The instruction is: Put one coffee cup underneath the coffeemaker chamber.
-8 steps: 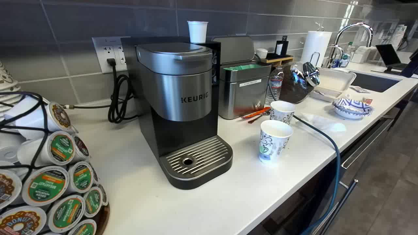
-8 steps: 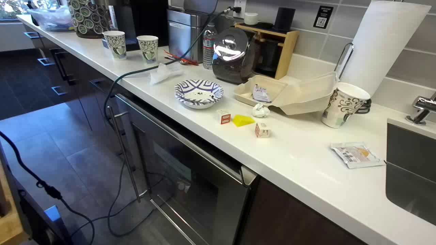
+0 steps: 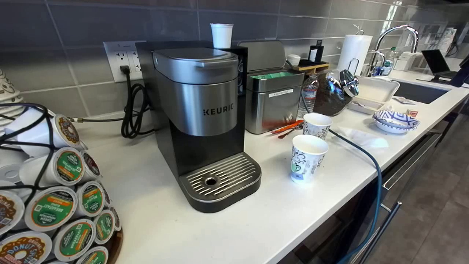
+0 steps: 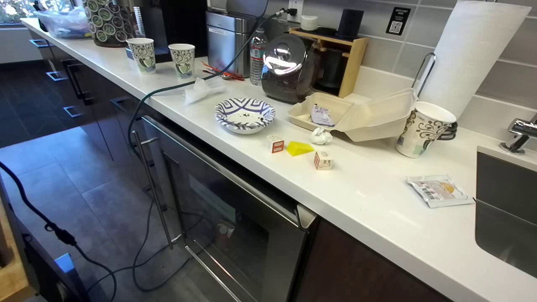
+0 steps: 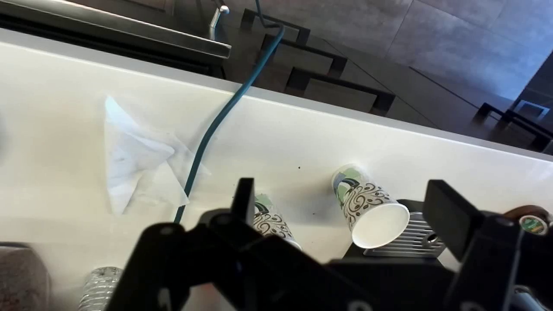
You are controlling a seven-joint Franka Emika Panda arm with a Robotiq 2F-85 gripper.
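On the white tabletop (image 3: pixel 146 220), centre the parted, empty jaws on the upright cup (image 3: pixel 307 161) nearer the coffeemaker (image 3: pixel 205 106), then close lightly, as its wall could buckle.

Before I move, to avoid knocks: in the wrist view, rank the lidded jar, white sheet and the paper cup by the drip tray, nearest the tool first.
1. Paper cup, framed by the open tool.
2. White sheet, picture's left.
3. Lidded jar, lower-left corner.
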